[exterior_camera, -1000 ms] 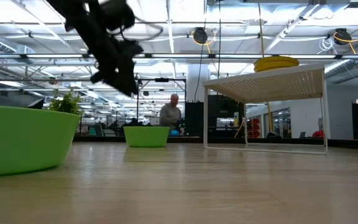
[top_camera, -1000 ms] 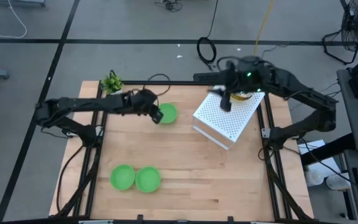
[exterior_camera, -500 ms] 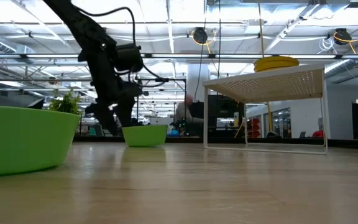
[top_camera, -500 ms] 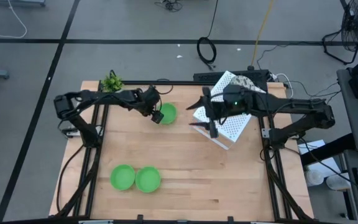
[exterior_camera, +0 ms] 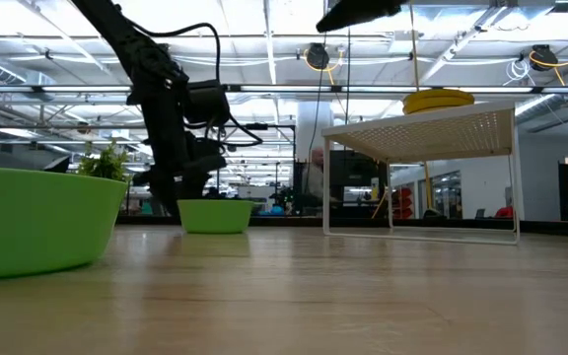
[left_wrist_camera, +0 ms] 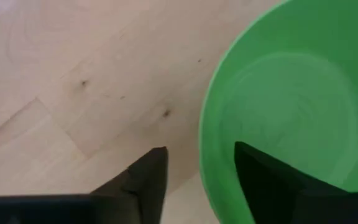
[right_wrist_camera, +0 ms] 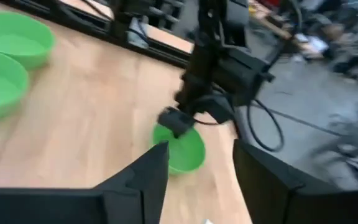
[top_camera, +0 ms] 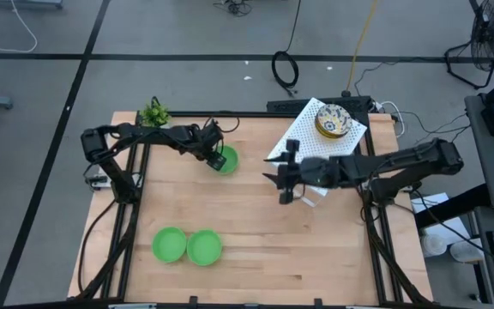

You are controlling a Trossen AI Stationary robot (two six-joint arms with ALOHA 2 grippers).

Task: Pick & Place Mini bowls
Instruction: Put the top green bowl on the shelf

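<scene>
A green mini bowl [top_camera: 230,160] [exterior_camera: 216,216] rests on its base at the table's far left. My left gripper [top_camera: 218,160] [left_wrist_camera: 199,148] is down at it, open, astride the bowl's rim. Two more green mini bowls [top_camera: 170,245] [top_camera: 204,247] sit side by side at the near left. A patterned mini bowl [top_camera: 333,120] [exterior_camera: 439,101] stands on a white perforated stand [top_camera: 303,144]. My right gripper [top_camera: 274,178] [right_wrist_camera: 194,144] hangs open above the table's middle, with nothing between its fingers. My left gripper comes at the green bowl from above, slanting down. One finger [left_wrist_camera: 266,180] is inside the bowl and the other [left_wrist_camera: 145,183] outside, with the rim [left_wrist_camera: 205,155] between them. I cannot tell whether either finger touches the wall. The bowl sits upright on the table.
A small potted plant [top_camera: 153,113] stands at the far left corner. The white stand takes up the far right of the table, with my right arm lying over its near side. Bare wood [top_camera: 316,249] spreads across the near right.
My left gripper has come down to the far green bowl and now stands over its rim; the bowl has slid slightly toward the table's left. My right gripper has swung off the white stand toward the table's middle and sunk, baring the patterned bowl on the stand.
</scene>
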